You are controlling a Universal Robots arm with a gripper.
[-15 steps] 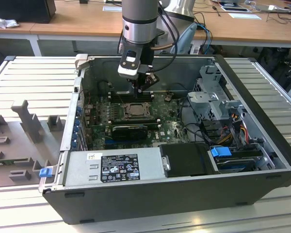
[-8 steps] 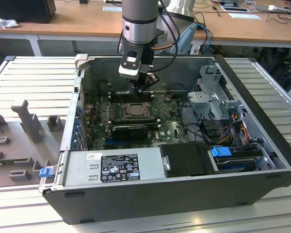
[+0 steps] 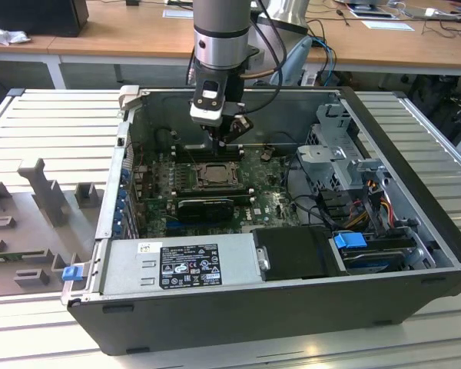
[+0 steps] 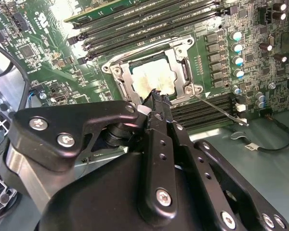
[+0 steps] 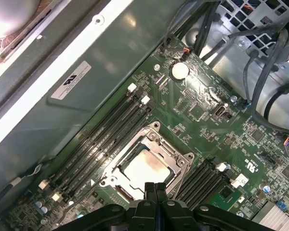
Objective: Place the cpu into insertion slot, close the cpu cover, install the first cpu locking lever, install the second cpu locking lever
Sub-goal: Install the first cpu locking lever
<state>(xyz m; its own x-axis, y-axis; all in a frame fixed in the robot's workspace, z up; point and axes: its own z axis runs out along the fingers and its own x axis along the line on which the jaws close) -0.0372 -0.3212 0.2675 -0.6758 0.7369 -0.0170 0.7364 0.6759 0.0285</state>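
Observation:
The cpu lies flat in the insertion slot on the green board, its pale metal top showing through the window of the cpu cover. The cover's silver frame lies down over the chip in both wrist views, with the cpu inside the cover. My gripper is shut with nothing between its fingers, its tip right at the socket's edge. In the exterior view the gripper hangs just above the socket. A thin metal locking lever sticks out from one socket corner across the memory slots.
Long black memory slots flank the socket on two sides. A black graphics card lies near it, with a power supply at the case front and a drive cage with cables at the exterior view's right. The case wall runs close by.

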